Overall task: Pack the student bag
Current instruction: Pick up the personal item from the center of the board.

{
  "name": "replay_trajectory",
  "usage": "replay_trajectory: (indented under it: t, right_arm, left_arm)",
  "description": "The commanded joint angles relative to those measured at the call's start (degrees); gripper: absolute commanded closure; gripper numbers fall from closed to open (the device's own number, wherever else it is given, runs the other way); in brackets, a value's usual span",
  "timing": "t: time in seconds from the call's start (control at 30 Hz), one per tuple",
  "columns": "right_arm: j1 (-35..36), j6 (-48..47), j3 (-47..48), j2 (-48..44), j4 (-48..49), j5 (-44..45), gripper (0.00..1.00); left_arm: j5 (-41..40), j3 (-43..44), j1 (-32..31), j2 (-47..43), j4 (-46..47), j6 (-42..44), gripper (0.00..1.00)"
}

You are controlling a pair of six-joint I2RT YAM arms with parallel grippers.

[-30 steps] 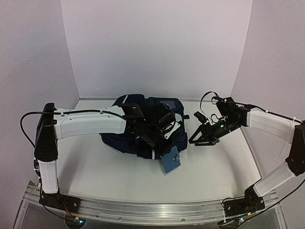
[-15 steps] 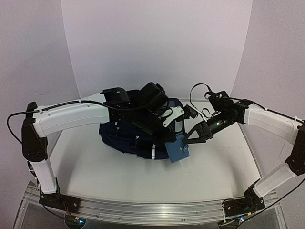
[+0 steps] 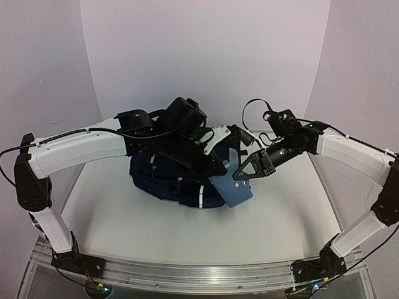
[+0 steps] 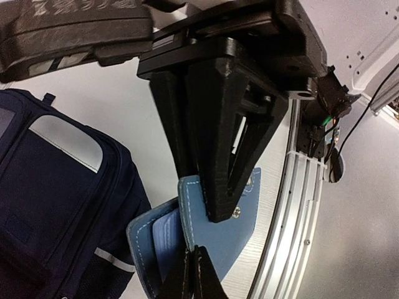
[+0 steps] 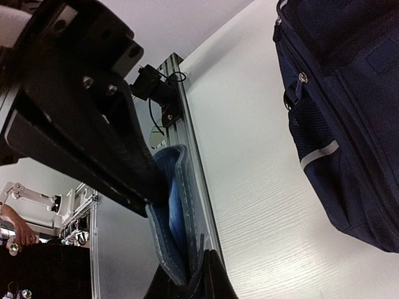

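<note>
Left jaws and right jaws both clamp the small light-blue snap wallet (image 3: pixel 235 192) above the white surface (image 3: pixel 156 230), probably a handover or regrip. The large navy striped fabric backpack (image 3: pixel 165 180) lies mid-surface, just behind.

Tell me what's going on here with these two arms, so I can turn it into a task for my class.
Both arms have met beside the student bag, which lies on the table. The left gripper and the right gripper are each shut on the same small light-blue wallet, gripping it from opposite sides. It looks like a handover between the arms. The wallet is outside the bag, so it is not yet packed.
</note>
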Motion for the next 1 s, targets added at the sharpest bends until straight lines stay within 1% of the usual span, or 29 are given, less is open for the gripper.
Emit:
replay_trajectory:
  t: [0.0, 0.07, 0.1, 0.17, 0.2, 0.27, 0.3, 0.4, 0.47, 0.5, 0.57, 0.6, 0.63, 0.67, 0.7, 0.73, 0.77, 0.8, 0.87, 0.9, 0.97]
  right_arm:
    - [0.5, 3.0, 3.9, 0.1, 0.7, -1.2, 1.00]
    - [0.5, 3.5, 4.4, -0.1, 0.8, -0.7, 1.00]
    - [0.5, 3.6, 4.6, -0.2, 0.8, -0.5, 1.00]
    - [0.5, 3.6, 4.9, -0.3, 0.8, -0.1, 1.00]
    - [0.5, 3.6, 5.0, -0.3, 0.8, 0.1, 1.00]
    - [0.5, 3.5, 5.3, -0.4, 0.8, 0.2, 1.00]
    - [0.5, 3.6, 5.5, -0.4, 0.8, 0.1, 1.00]
    - [0.6, 4.2, 6.2, -0.2, 0.9, 0.2, 1.00]
    - [0.7, 4.9, 6.8, 0.1, 0.9, -0.1, 1.00]
    - [0.8, 5.5, 7.1, 0.2, 0.8, -0.4, 1.00]
    - [1.0, 6.6, 8.1, 0.3, 0.9, -0.7, 1.00]
    - [1.1, 7.5, 8.6, 0.3, 0.9, -0.8, 1.00]
    - [1.2, 8.7, 9.1, 0.3, 0.9, -0.8, 0.98]
    - [1.2, 10.0, 9.8, 0.5, 0.9, -0.7, 0.93]
    - [1.2, 11.5, 10.4, 0.8, 1.0, -0.6, 0.85]
    - [1.1, 13.0, 11.2, 1.3, 1.0, -0.4, 0.76]
    - [1.0, 14.7, 12.3, 1.7, 1.0, -0.1, 0.64]
    - [0.7, 16.2, 13.7, 2.2, 1.1, 0.3, 0.55]
    - [-0.5, 19.4, 16.7, 3.4, 1.2, 0.4, 0.39]
    - [-1.3, 21.1, 18.3, 3.9, 1.2, 0.1, 0.35]
    - [-3.1, 23.7, 21.4, 5.2, 1.2, -0.2, 0.32]
  left_arm:
    - [0.7, -1.5, 4.1, -6.1, 7.1, -6.7, 0.66]
    - [0.0, -2.0, 4.6, -7.0, 6.4, -8.5, 0.44]
    - [0.0, -2.4, 4.9, -7.5, 6.2, -9.8, 0.35]
    - [1.0, -3.1, 5.6, -8.0, 5.2, -12.5, 0.18]
    - [2.3, -3.1, 5.9, -7.7, 4.0, -13.3, 0.12]
    - [5.2, -1.8, 6.1, -6.2, 0.9, -14.3, 0.04]
    - [6.7, -0.8, 6.1, -5.1, -0.5, -14.6, 0.02]
    - [10.8, 0.6, 6.1, -2.2, -2.4, -14.8, 0.01]
    - [12.0, -0.4, 6.1, -1.7, -0.4, -15.4, 0.02]
    - [12.5, -1.0, 6.1, -1.7, 1.0, -15.5, 0.04]
    - [12.9, -1.7, 6.1, -1.7, 2.8, -15.8, 0.11]
    - [13.0, -1.7, 6.1, -1.6, 3.3, -16.0, 0.18]
    - [13.0, -1.5, 6.1, -1.5, 3.6, -16.1, 0.27]
    - [12.6, -1.4, 6.2, -1.6, 4.6, -16.5, 0.37]
    - [12.1, -1.7, 6.2, -1.9, 5.7, -17.3, 0.50]
    - [11.7, -2.3, 6.4, -2.5, 7.3, -18.1, 0.62]
    - [11.4, -2.9, 6.9, -3.1, 9.3, -19.2, 0.73]
    - [11.3, -3.7, 7.4, -3.8, 11.0, -20.6, 0.81]
    - [10.8, -4.7, 8.5, -5.0, 13.6, -22.9, 0.93]
    - [10.2, -5.0, 8.9, -5.5, 14.5, -23.8, 0.97]
    - [8.9, -5.5, 9.4, -6.2, 16.4, -25.9, 1.00]
